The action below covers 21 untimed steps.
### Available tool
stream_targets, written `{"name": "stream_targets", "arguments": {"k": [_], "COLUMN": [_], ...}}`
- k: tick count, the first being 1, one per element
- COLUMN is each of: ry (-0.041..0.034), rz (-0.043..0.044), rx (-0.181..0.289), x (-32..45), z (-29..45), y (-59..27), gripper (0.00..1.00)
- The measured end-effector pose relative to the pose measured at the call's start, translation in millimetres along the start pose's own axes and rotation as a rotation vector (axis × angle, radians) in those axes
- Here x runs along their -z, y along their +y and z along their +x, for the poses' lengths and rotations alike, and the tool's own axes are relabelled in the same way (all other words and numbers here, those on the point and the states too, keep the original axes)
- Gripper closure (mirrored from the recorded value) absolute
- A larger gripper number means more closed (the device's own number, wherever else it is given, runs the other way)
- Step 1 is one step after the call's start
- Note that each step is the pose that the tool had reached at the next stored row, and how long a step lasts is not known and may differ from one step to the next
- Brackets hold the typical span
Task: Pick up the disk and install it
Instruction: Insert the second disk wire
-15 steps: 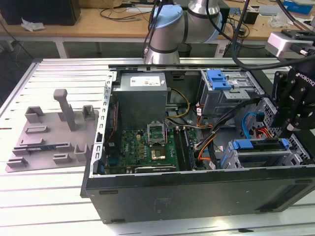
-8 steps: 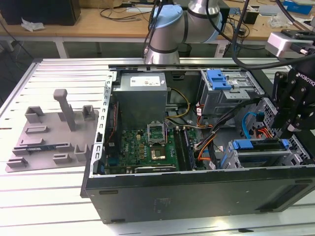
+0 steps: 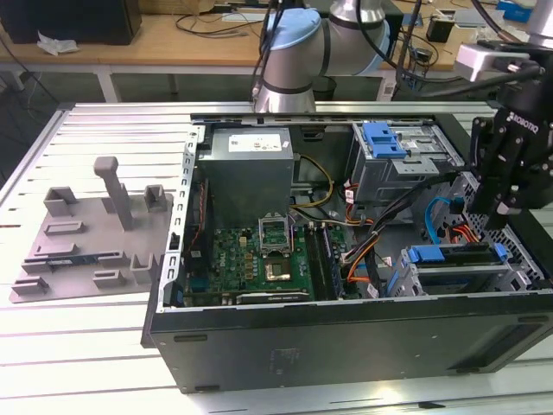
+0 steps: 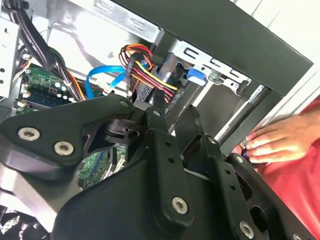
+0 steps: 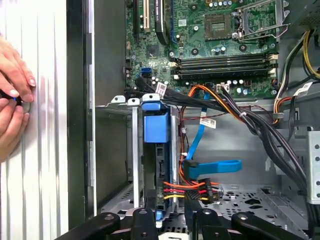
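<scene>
The disk (image 3: 451,257) sits edge-up in the lower drive bay at the front of the open computer case, on the exterior view's right. Its blue carrier frame (image 5: 156,127) faces up, and red, yellow and black power wires (image 5: 187,189) run to its end. My gripper (image 3: 502,218) hangs just above that end of the bay. In the first wrist view its black fingers (image 5: 143,221) stand apart on either side of the disk's end, with my gripper (image 5: 174,221) open and holding nothing. The second wrist view has my gripper (image 4: 175,119) above the cabled end of the bay.
A grey drive cage with a blue latch (image 3: 383,138) stands at the case's back right, beside the grey power-supply box (image 3: 251,169). The motherboard (image 3: 259,259) lies in the middle. Cable bundles (image 3: 380,233) cross near the bay. A person's hand (image 5: 14,95) rests outside the case wall. A grey fixture (image 3: 95,225) lies outside the case.
</scene>
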<state>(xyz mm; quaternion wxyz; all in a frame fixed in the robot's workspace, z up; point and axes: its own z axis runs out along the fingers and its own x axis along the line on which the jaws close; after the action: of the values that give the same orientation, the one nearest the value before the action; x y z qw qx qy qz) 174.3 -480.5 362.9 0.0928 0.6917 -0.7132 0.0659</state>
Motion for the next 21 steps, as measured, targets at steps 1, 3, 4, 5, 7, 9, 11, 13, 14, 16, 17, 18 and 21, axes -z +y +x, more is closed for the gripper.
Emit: {"name": "stream_targets", "arguments": {"k": [1,3,4,5,7,9,11,13,14,16,17,18,21], "ry": [0.0155,0.0425,0.063,0.0733,0.095,0.1142,0.123,0.1254,0.1257,0.1257,0.1261,0.1263,0.1252], "rz": [0.0001,0.0003,0.0008,0.001,0.0016,0.0021,0.0023,0.0024,0.0024,0.0029,0.0032,0.0035,0.006], "rx": [-0.001,-0.002,-0.002,-0.003,-0.004,-0.005,-0.005,-0.005,-0.005,-0.005,-0.005,-0.005,-0.006], "x": [1.2,3.3,4.9,5.5,7.5,9.1,9.9,10.6,11.0,12.0,12.7,13.2,15.0], "z": [-5.0,-12.2,-17.4,-20.1,-25.8,-30.3,-32.0,-32.3,-32.4,-32.7,-33.0,-33.1,-32.0], "y": [0.2,0.4,0.6,0.7,1.0,1.2,1.9,4.1,5.9,11.1,13.4,15.3,27.9], "gripper": [0.64,0.64,0.64,0.64,0.64,0.64,0.64,0.64,0.64,0.64,0.64,0.64,0.64]}}
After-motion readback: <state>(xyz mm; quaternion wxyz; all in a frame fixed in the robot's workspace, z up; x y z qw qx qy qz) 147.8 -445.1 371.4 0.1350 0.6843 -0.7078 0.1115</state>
